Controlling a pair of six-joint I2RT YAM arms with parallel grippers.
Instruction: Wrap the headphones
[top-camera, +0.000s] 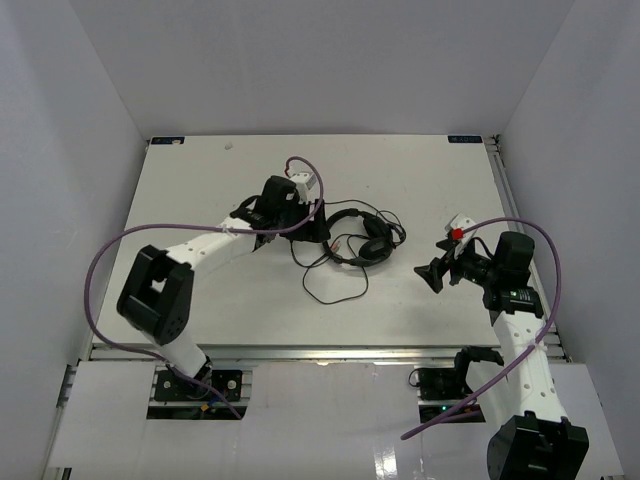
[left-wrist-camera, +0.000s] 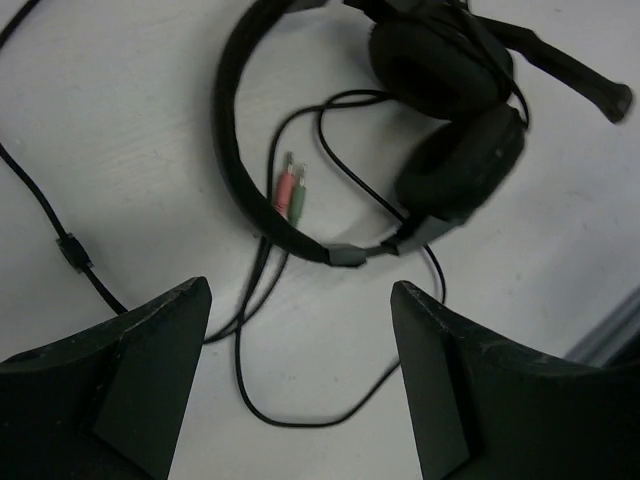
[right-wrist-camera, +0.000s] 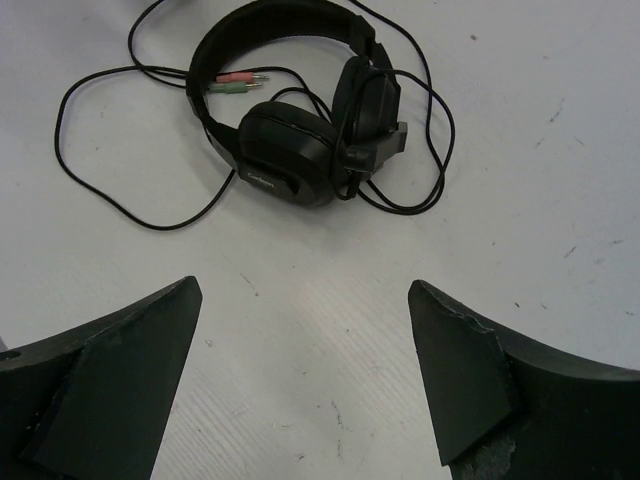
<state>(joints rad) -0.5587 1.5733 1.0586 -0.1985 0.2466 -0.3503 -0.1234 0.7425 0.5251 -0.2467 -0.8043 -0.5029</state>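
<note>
A: Starting at the near edge, what is the right gripper (top-camera: 432, 272) doing?

B: It hangs over the white table (top-camera: 420, 180) with its fingers spread wide and nothing between them. It points left toward the headphones (top-camera: 365, 238) and stands well apart from them. The right wrist view shows only bare tabletop between the two black fingers (right-wrist-camera: 120, 370).

A: And the cable (top-camera: 335, 297)?

B: It is thin, black and loose. One wide loop lies on the table on the near side of the headphones, and more strands run under and around the headband (right-wrist-camera: 270, 20).

A: Where do the headphones sit?

B: They lie flat near the middle of the table, between the two grippers. The two earcups (right-wrist-camera: 290, 150) are folded close together. Inside the arch of the headband lie two plugs (left-wrist-camera: 290, 190) side by side, one pink and one green.

A: And the left gripper (top-camera: 318, 232)?

B: It is also released, with its jaws wide apart and gripping nothing. It is just beside the headband on the left, and the band lies just ahead of its fingertips (left-wrist-camera: 195, 295).
</note>
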